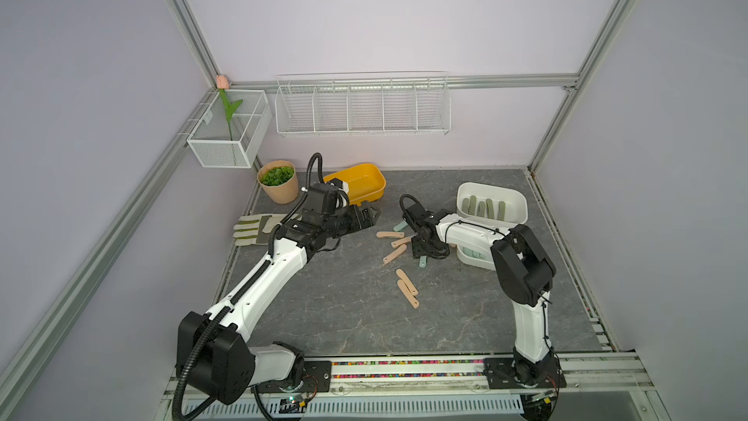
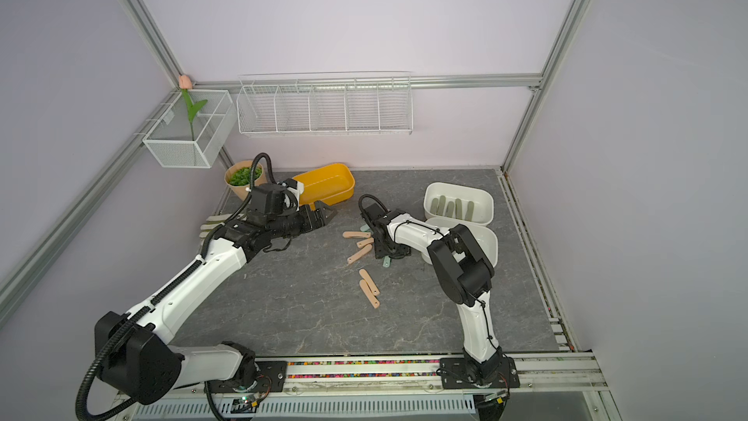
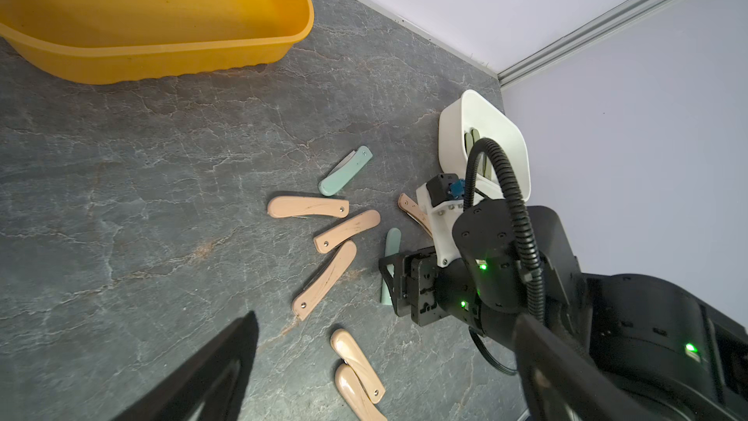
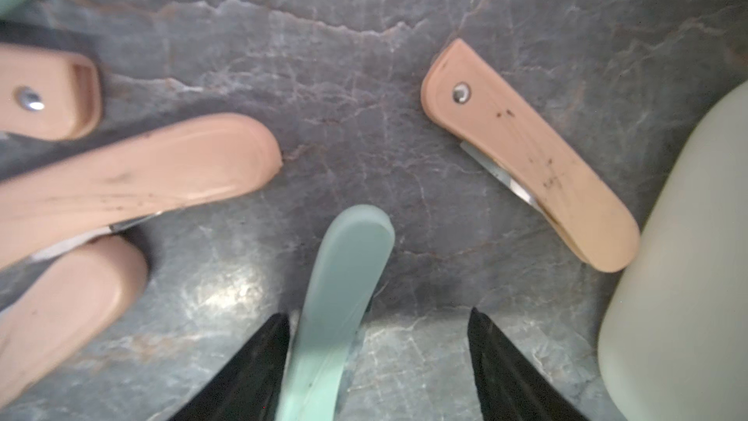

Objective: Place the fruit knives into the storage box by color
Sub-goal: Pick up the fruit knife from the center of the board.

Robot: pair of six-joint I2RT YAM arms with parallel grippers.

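Closest to the right wrist lens: right gripper (image 4: 378, 313), black fingers (image 4: 251, 378) parted astride a mint knife (image 4: 336, 297), one finger against its side, a gap at the other, not clamped. Mint knife flat on the table (image 4: 364, 74), a little right of centre, close by the nearer white box (image 1: 469, 262).

At the far right corner: white storage box (image 1: 514, 198) with a row of olive knives (image 1: 481, 208) side by side inside. Right beside it, toward the front edge: nearer white box, mostly under the right arm, pale mint shapes (image 1: 472, 254) showing inside. Along the far edge, on the left arm's side: yellow box (image 1: 360, 184), plain floor showing in the left wrist view. Just in front of it: left gripper (image 1: 373, 214), spread wide, holding nothing.

Mid-table: five peach knives (image 1: 394, 253) and a second mint knife (image 1: 398, 227), all lying loose.

Shows up in the wrist views alone: a sixth peach knife (image 3: 411, 209) between right gripper and nearer white box, not made out in either top view; metal blade edge plain only in the right wrist view.

Seen only from above: wire rack (image 1: 362, 105) on the back wall, mesh basket (image 1: 226, 143) with a tulip (image 1: 228, 111), plant pot (image 1: 279, 192) and glove (image 1: 253, 228) near the far left corner.
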